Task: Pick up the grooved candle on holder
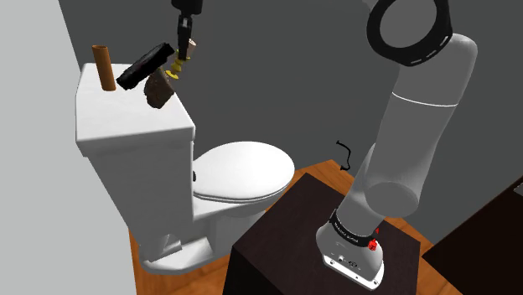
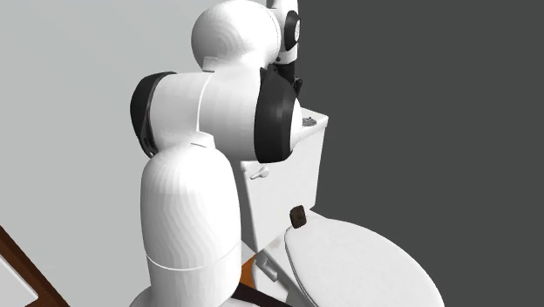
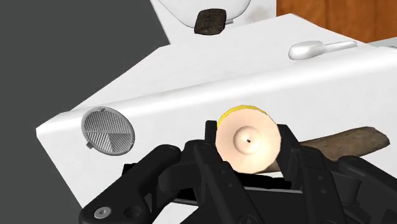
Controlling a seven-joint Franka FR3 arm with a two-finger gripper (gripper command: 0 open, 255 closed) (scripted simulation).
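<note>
Peach candle [image 3: 247, 137] on its yellow holder sits between the claw's [image 3: 249, 156] two black fingers, which are closed onto it, above the white toilet tank [image 1: 134, 126]. One candle, one brown tube [image 1: 104, 67], one grey ribbed disc [image 3: 109, 130] near the tank lid's corner. Arm [image 1: 411, 134] rises from the stand, reaching up-left, claw pointing down.

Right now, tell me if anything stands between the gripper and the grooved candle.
Nothing visible does. In the wrist view the gripper clasps the pale candle between its fingers. The brown cylinder on the toilet tank stands apart from it.
</note>
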